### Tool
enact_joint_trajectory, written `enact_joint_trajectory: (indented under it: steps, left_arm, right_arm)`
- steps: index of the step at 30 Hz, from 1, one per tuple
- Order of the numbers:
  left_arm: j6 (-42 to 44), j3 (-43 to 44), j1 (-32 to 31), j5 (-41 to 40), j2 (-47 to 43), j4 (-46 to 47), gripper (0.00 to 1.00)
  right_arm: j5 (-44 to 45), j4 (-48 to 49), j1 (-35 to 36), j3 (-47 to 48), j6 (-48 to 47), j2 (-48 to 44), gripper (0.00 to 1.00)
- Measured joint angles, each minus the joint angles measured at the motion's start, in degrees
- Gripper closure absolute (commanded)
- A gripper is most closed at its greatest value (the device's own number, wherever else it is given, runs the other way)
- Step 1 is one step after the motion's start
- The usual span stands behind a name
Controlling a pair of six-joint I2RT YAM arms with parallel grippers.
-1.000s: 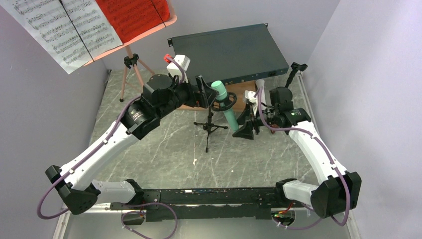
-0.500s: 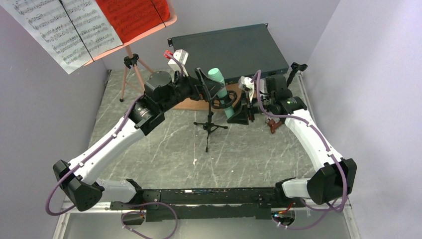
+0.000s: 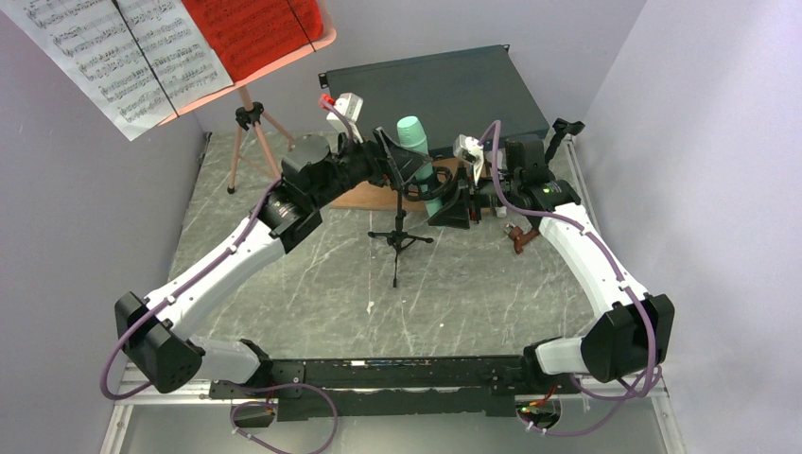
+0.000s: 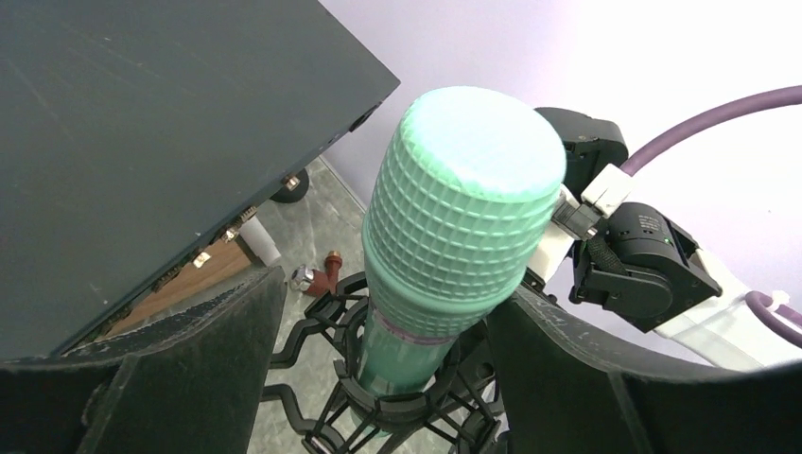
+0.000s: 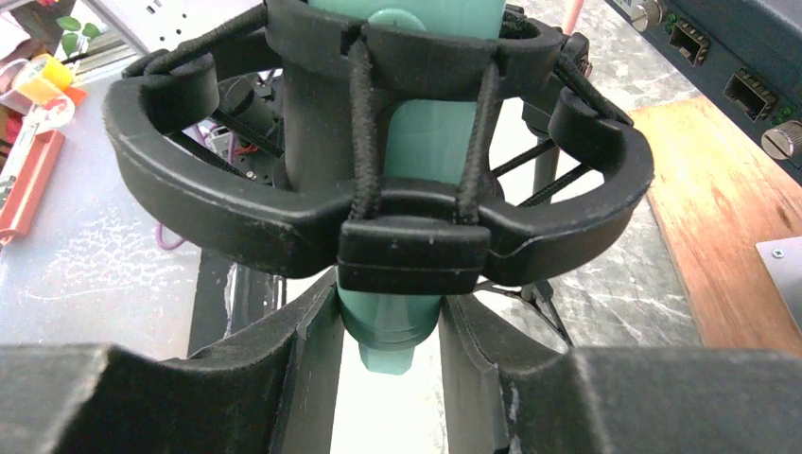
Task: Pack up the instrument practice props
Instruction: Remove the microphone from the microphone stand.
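A mint-green microphone-shaped tube (image 3: 413, 132) sits in the black ring mount (image 3: 423, 192) of a small black mic stand (image 3: 399, 238). My left gripper (image 3: 405, 159) is open. Its fingers straddle the tube's ribbed head (image 4: 459, 208), with a gap on the left side. My right gripper (image 3: 452, 210) is shut on the tube's lower end (image 5: 390, 333), just under the mount (image 5: 378, 208). The salmon-pink music stand (image 3: 248, 115) stands far left with white pages (image 3: 113, 57) and a red page (image 3: 251, 33). A small white tube (image 4: 257, 241) lies by the box.
A dark grey rack box (image 3: 444, 90) rests on a wooden board (image 3: 364, 197) at the back. A small red-brown piece (image 3: 520, 238) lies on the grey marbled table right of my right gripper. A black clip (image 3: 565, 132) stands by the right wall. Lilac walls close in on three sides.
Both grippers have moved toward the back of the table. The mint tube has gone with them and stands more upright. The red-brown piece now shows on the table.
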Motion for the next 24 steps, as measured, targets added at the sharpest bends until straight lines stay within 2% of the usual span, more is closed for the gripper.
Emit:
enact_joint_trajectory:
  steps: [2,7,8,9,10,11,12,14,17,20,24]
  left_arm:
    - [0.02,0.0,0.13,1.2,0.98,1.25,0.21]
    - [0.11,-1.31,0.13,3.5,1.95,4.35,0.37]
    - [0.15,-1.7,0.13,3.87,1.95,4.94,0.45]
    - [0.22,-1.95,0.13,4.2,1.97,5.42,0.59]
    - [0.35,-2.08,0.13,4.76,2.03,5.95,0.76]
    - [0.22,-2.1,0.13,5.38,2.03,6.4,0.88]
    - [1.49,-2.1,0.11,5.7,2.03,6.67,0.97]
    - [1.92,-2.16,0.11,6.4,2.08,7.37,1.0]
    - [3.82,-2.03,0.11,6.73,2.08,6.82,1.0]
    - [7.58,-0.33,0.11,6.08,2.08,5.35,1.0]
    - [13.09,2.93,0.13,4.17,2.08,2.73,1.0]
  right_arm:
    - [-0.15,0.31,0.0,0.0,0.33,0.0,1.0]
    - [-0.2,0.79,0.0,0.0,0.85,0.0,1.0]
    - [-0.2,0.81,0.0,0.0,0.98,0.0,1.0]
    - [-0.2,0.81,0.0,0.0,1.05,0.0,1.0]
    - [-0.17,0.79,0.0,0.0,1.16,0.0,0.96]
    - [-0.17,0.81,0.0,0.0,1.18,0.0,0.88]
    - [-0.33,0.81,-0.02,0.0,1.33,0.0,0.74]
    - [-0.26,0.87,0.0,0.0,1.2,-0.02,0.49]
    - [-0.04,-1.29,0.0,0.13,-1.4,-0.13,0.29]
    - [1.14,-5.95,0.0,0.22,-6.64,-0.7,0.22]
    - [3.78,-13.97,-0.44,0.22,-15.02,-3.52,0.19]
